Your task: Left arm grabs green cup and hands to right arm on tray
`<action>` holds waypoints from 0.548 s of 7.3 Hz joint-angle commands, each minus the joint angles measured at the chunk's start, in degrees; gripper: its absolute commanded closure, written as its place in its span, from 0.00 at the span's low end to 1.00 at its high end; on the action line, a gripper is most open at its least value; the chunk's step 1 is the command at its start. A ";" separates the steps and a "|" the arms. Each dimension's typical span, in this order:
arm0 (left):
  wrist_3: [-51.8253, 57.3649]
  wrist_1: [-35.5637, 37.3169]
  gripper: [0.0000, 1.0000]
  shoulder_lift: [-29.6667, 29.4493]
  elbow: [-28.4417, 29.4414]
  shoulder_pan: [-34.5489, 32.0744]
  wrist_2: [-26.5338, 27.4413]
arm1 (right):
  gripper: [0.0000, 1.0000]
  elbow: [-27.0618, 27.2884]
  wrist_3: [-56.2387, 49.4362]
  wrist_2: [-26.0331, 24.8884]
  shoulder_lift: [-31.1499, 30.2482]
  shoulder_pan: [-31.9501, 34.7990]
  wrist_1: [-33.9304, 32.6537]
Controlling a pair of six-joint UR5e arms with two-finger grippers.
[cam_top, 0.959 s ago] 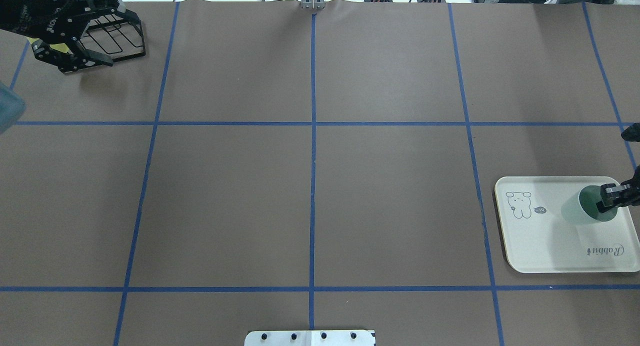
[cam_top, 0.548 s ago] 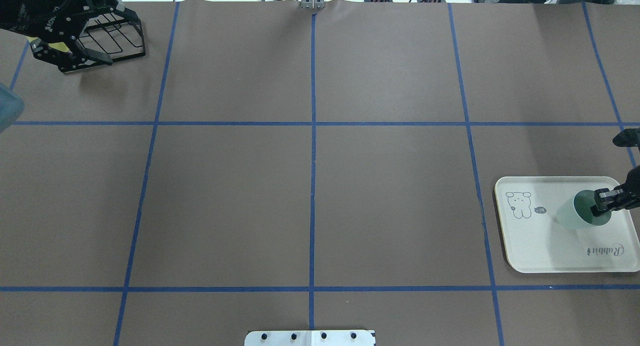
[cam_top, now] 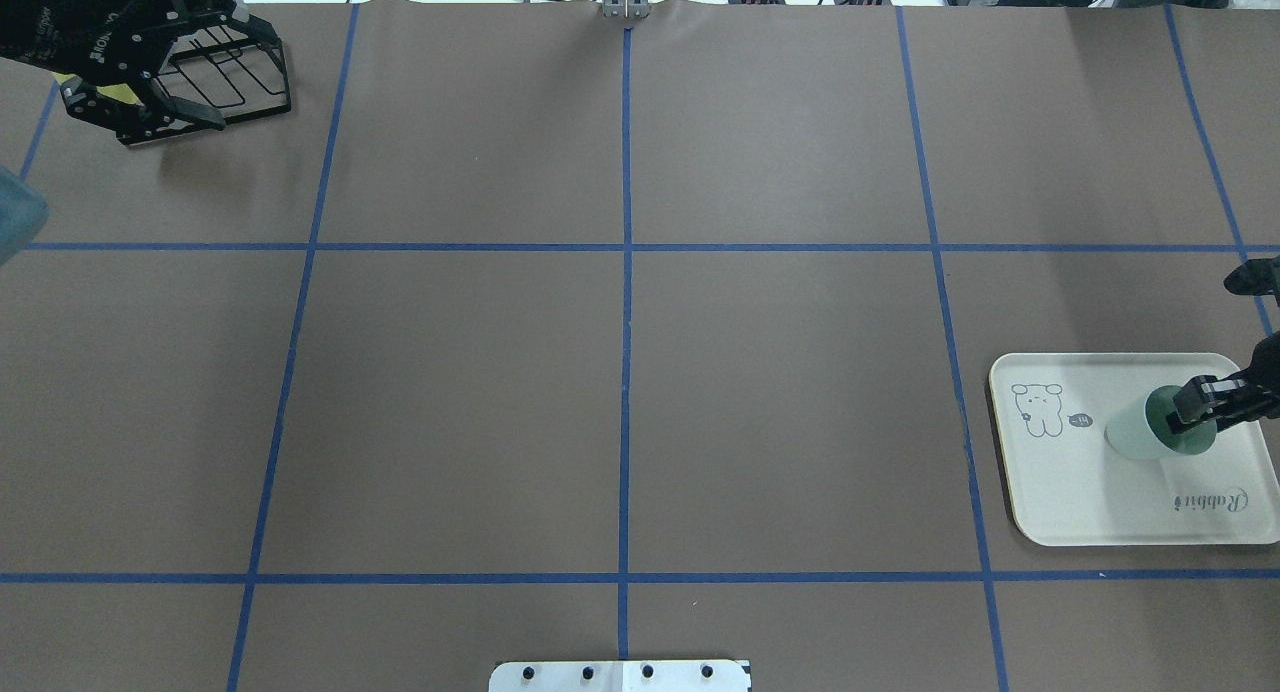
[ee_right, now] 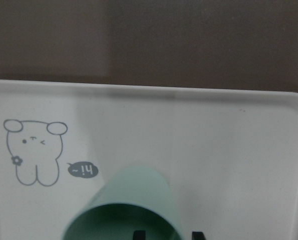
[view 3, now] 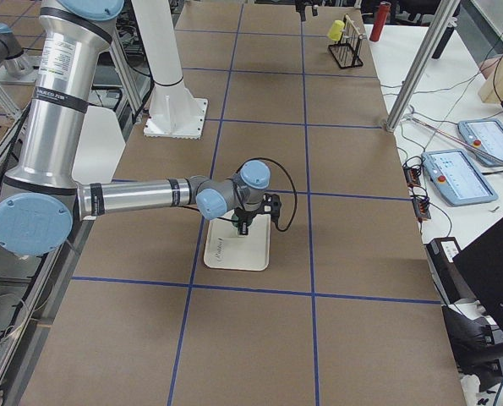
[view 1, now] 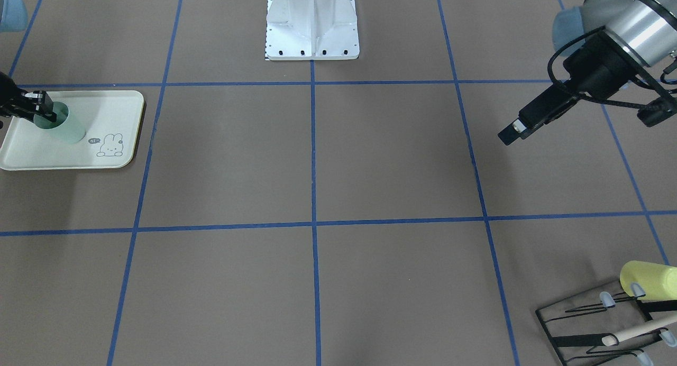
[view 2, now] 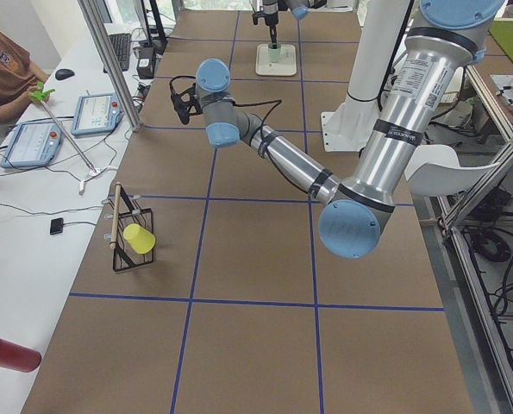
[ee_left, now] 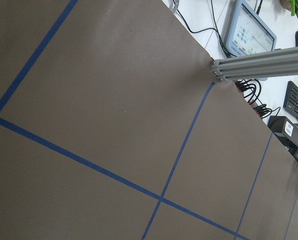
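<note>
The green cup [cam_top: 1135, 434] is down at the cream tray [cam_top: 1080, 492]. I cannot tell if the base touches the tray. My right gripper [cam_top: 1192, 412] is opening at the cup's rim, one finger inside and one outside. The front view shows the same: gripper [view 1: 45, 110], cup [view 1: 66, 127], tray [view 1: 106, 109]. In the right wrist view the cup [ee_right: 133, 192] fills the bottom edge above the fingertips [ee_right: 198, 234]. My left gripper [cam_top: 150, 97] is open and empty, far off at the back left over the wire rack.
A black wire rack [view 1: 592, 323] stands at the table's far left corner, holding a yellow cup [view 1: 648, 280] and a wooden stick [view 1: 637, 329]. The robot's white base plate [view 1: 312, 33] sits at the near middle edge. Operators' tablets [view 2: 40, 138] lie beyond the table.
My right gripper has moved the green cup lower and further in over the tray, toward the rabbit drawing. The left gripper has stayed still.
</note>
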 commanded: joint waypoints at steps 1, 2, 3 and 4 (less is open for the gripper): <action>0.85 0.09 0.00 0.08 -0.01 -0.42 0.50 | 0.00 4.37 -0.02 0.45 -0.67 4.04 -0.14; 6.34 0.35 0.00 0.95 -0.01 -1.29 0.51 | 0.00 5.78 -0.19 0.45 -0.59 8.34 -0.23; 15.10 2.01 0.00 4.01 -0.18 -2.52 0.60 | 0.00 7.01 -0.72 0.45 -0.24 12.47 -0.41; 24.58 2.54 0.00 8.39 -0.62 -4.88 0.60 | 0.00 7.46 -1.07 0.45 0.11 16.08 -0.50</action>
